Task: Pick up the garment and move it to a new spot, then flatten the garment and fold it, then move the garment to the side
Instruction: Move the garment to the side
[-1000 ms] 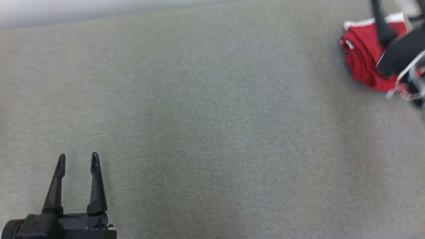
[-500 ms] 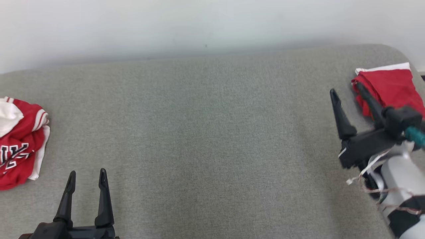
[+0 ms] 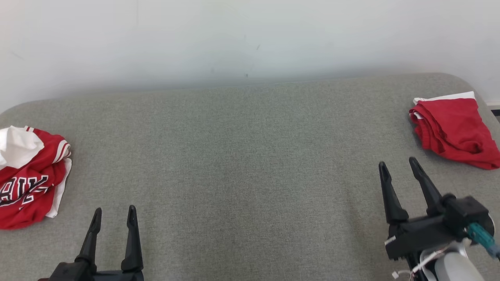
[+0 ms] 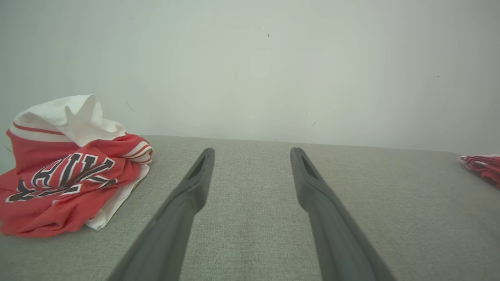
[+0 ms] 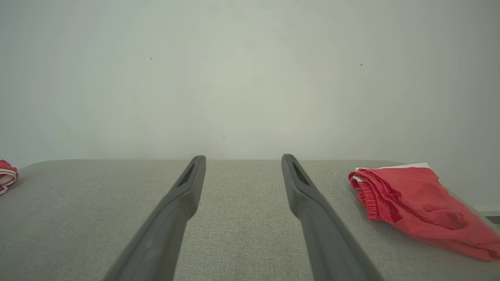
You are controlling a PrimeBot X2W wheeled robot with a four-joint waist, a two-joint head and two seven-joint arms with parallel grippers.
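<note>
Grey fabric-covered bench (image 3: pixel 250 164) is seen against a pale wall (image 3: pixel 250 35). Folded red garment (image 3: pixel 455 130) is laid at the far right corner. Crumpled red-and-white jersey (image 3: pixel 29 183) is heaped at the left edge, black lettering showing. Left gripper (image 3: pixel 114 210) is held over the near edge, fingers spread apart, nothing grasped. Right gripper (image 3: pixel 397 162) is held by the right edge, near the folded red garment but apart from it, fingers likewise released.
</note>
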